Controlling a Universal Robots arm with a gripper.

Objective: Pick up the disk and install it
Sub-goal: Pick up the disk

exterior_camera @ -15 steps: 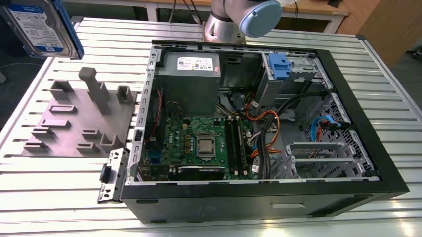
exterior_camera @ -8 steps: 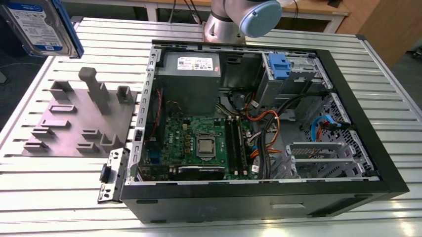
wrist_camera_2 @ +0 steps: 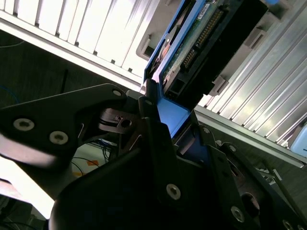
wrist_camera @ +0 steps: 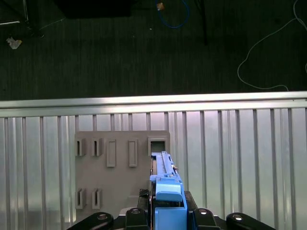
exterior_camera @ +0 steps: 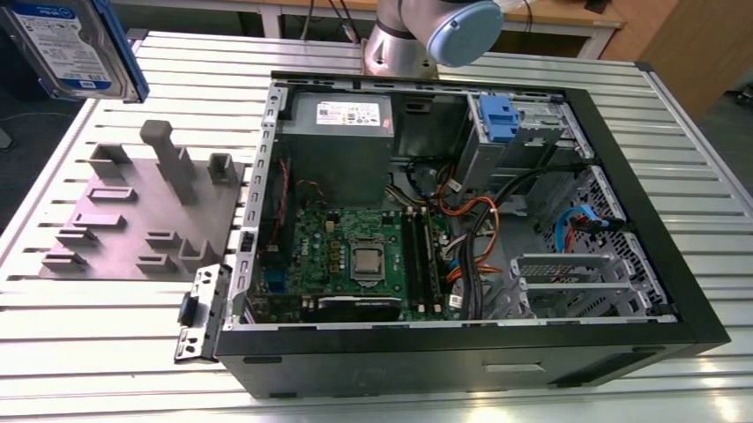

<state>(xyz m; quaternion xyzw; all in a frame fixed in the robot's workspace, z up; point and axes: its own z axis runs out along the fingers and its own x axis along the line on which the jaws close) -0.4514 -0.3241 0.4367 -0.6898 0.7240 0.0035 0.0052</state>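
High at the exterior view's left, the disk (exterior_camera: 73, 44) hangs above the table, silver with a white-and-blue label and a blue carrier frame. The first wrist view looks down its thin edge: the disk (wrist_camera: 163, 165) stands on end over the grey fixture plate (wrist_camera: 120, 167). My gripper (wrist_camera: 168, 216) is shut on its blue carrier. In the second wrist view the gripper (wrist_camera_2: 177, 127) clamps the blue bracket, and the disk's (wrist_camera_2: 201, 38) green circuit side faces the camera.
The open computer case (exterior_camera: 659, 264) lies on the slatted metal table (exterior_camera: 706, 159), with a drive bay and blue latch (exterior_camera: 499, 119) at its far end beside the grey power supply (exterior_camera: 341, 115). The grey fixture plate (exterior_camera: 141, 211) with upright posts lies to the case's left in the exterior view.
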